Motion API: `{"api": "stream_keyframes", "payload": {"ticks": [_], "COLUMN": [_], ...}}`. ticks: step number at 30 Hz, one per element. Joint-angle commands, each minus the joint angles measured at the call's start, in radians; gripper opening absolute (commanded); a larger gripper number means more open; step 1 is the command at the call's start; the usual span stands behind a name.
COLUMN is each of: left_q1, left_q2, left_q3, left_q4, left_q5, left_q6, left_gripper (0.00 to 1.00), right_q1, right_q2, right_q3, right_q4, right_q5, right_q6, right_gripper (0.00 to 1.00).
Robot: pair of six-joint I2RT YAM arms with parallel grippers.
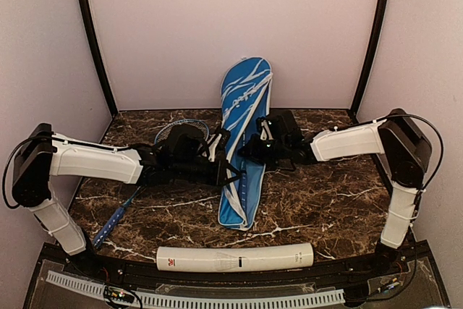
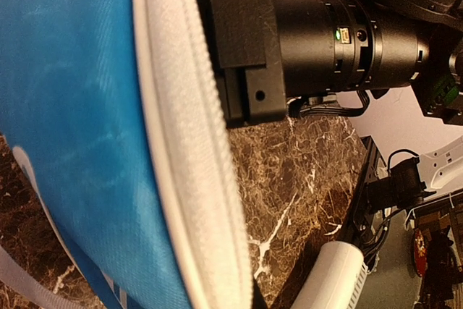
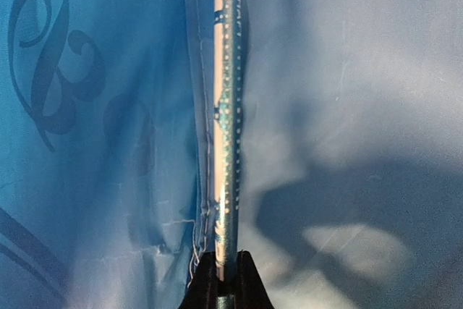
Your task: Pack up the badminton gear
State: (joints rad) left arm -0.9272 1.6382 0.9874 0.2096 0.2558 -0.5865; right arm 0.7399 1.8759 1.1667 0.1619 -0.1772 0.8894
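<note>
The blue racket bag [image 1: 239, 200] with white trim lies along the middle of the table, its wide end propped against the back wall. My left gripper [image 1: 226, 161] is shut at the bag's left edge, and the white zip trim [image 2: 195, 179] runs down the left wrist view. My right gripper [image 3: 225, 269] reaches into the bag from the right, shut on the thin rim of a racket [image 3: 226, 106] against the blue lining [image 3: 87, 142]. A second racket [image 1: 114, 218] lies on the left, its head behind my left arm. The white tube [image 1: 235, 257] lies by the near edge.
Pale walls close in the marble table [image 1: 325, 200] at the back and both sides. My right arm's black wrist [image 2: 340, 34] sits right above the bag's edge in the left wrist view. A perforated white rail [image 1: 217, 300] runs along the front.
</note>
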Motion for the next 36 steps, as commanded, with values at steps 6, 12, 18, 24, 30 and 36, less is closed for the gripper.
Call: {"api": "stream_keyframes", "payload": {"ticks": [6, 12, 18, 24, 30, 36], "left_q1": [-0.029, -0.016, 0.004, 0.013, 0.014, 0.019], "left_q2": [-0.071, -0.071, -0.061, -0.039, -0.029, 0.001], "left_q3": [0.045, -0.001, -0.043, -0.048, -0.052, -0.06], "left_q4": [0.033, -0.03, -0.029, -0.034, -0.087, -0.148], "left_q5": [0.079, -0.001, 0.002, -0.008, -0.061, -0.097], "left_q6": [0.0, -0.002, -0.015, -0.013, -0.003, 0.027], "left_gripper": [0.0, 0.0, 0.0, 0.0, 0.0, 0.0], "right_q1": [0.006, 0.007, 0.009, 0.012, 0.03, 0.084], "right_q2": [0.034, 0.001, -0.039, -0.093, -0.151, -0.176], "right_q3": [0.061, 0.033, 0.01, -0.049, -0.144, -0.224], "right_q4": [0.048, 0.024, -0.03, -0.072, -0.105, -0.125], "right_q5": [0.194, 0.156, 0.074, 0.03, -0.049, -0.073], "right_q6": [-0.042, -0.071, -0.111, -0.131, -0.139, -0.147], "right_gripper": [0.0, 0.12, 0.27, 0.4, 0.45, 0.49]}}
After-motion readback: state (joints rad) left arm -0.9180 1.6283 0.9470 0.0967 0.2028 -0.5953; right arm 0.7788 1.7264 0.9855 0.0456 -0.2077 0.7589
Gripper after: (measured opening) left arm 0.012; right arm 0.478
